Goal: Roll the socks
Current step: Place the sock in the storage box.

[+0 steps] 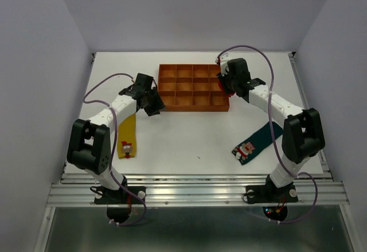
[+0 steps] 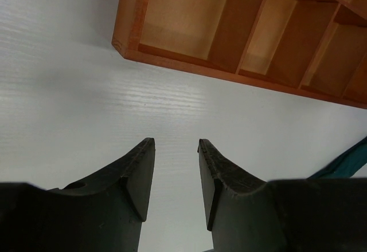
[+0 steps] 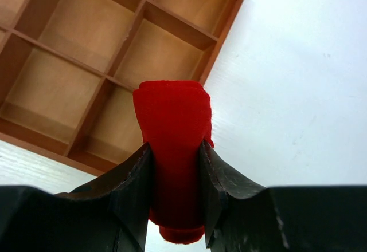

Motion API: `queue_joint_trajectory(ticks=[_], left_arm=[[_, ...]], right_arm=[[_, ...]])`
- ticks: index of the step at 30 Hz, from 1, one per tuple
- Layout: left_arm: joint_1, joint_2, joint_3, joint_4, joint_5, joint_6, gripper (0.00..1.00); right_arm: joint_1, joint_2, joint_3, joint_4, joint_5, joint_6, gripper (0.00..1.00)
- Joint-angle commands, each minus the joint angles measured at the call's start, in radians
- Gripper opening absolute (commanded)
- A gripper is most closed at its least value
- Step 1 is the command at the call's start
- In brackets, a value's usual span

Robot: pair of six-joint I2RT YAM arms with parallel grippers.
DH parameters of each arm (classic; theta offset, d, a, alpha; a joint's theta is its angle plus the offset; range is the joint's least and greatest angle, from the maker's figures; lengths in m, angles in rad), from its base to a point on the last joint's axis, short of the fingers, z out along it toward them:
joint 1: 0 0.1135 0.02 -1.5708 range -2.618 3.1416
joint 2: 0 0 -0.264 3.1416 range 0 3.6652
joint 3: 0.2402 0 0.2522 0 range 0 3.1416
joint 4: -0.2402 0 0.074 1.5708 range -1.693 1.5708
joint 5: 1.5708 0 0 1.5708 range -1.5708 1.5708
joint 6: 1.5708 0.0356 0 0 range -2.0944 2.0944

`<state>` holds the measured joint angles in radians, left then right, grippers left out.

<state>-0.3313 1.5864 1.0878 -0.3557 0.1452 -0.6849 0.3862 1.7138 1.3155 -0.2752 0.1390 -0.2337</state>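
Observation:
My right gripper [image 3: 175, 149] is shut on the red sock [image 3: 172, 132], rolled into a bundle, and holds it above the right edge of the orange-brown tray [image 3: 86, 34]; in the top view a bit of the red sock [image 1: 221, 86] shows at the right gripper [image 1: 225, 86]. The yellow sock [image 1: 127, 134] lies flat at the left, under the left arm. The dark teal-green sock [image 1: 257, 142] lies flat at the right; its edge shows in the left wrist view [image 2: 347, 160]. My left gripper [image 2: 176, 143] is open and empty over bare table near the tray's front left corner [image 2: 123, 46].
The compartmented tray [image 1: 192, 87] stands at the back middle of the white table, its visible compartments empty. Grey walls enclose the table on three sides. A metal rail runs along the near edge.

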Motion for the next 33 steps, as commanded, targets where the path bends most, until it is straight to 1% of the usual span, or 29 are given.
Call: queue_joint_trajectory(ticks=[1,6,13,25,33], left_arm=[[0.009,0.009,0.06,0.003,-0.009,0.018,0.47],[0.014,0.02,0.076,-0.003,-0.012,0.019,0.47],[0.017,0.03,0.078,-0.005,-0.015,0.022,0.47],[0.02,0.037,0.072,-0.006,-0.015,0.027,0.46],[0.021,0.041,0.07,-0.008,-0.016,0.028,0.46]], right_arm=[[-0.004,-0.008,0.057,0.044,0.106,-0.07,0.01],[-0.004,0.038,0.08,0.044,0.097,-0.104,0.01],[-0.004,0.096,0.079,0.044,0.022,-0.093,0.01],[-0.004,0.118,-0.031,0.123,-0.111,0.005,0.01],[-0.004,0.11,-0.096,0.16,-0.131,0.063,0.01]])
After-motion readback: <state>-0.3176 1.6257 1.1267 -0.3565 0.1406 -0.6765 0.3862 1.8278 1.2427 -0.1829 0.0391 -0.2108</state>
